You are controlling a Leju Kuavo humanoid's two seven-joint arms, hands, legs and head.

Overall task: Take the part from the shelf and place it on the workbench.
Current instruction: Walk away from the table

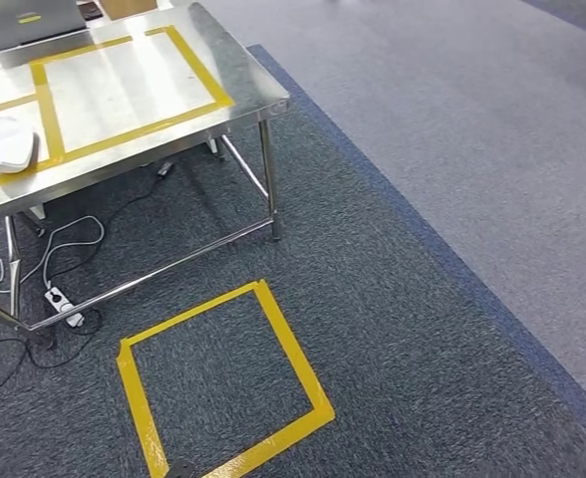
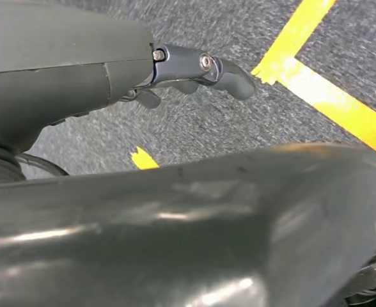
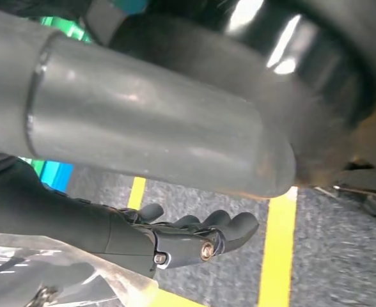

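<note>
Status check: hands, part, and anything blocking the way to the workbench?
Left hand holds nothing, hanging over carpet. Right hand fingers extended; clear plastic beside it, hold unclear. Workbench ahead-left, white item on it. Cables underneath.

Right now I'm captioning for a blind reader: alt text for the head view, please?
A steel workbench marked with yellow tape stands at upper left, a white object on it. A yellow tape square marks the dark carpet below; cables lie underneath.

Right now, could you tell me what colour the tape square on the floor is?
Yellow. The tape square lies on dark grey carpet; the head view shows it best.
</note>
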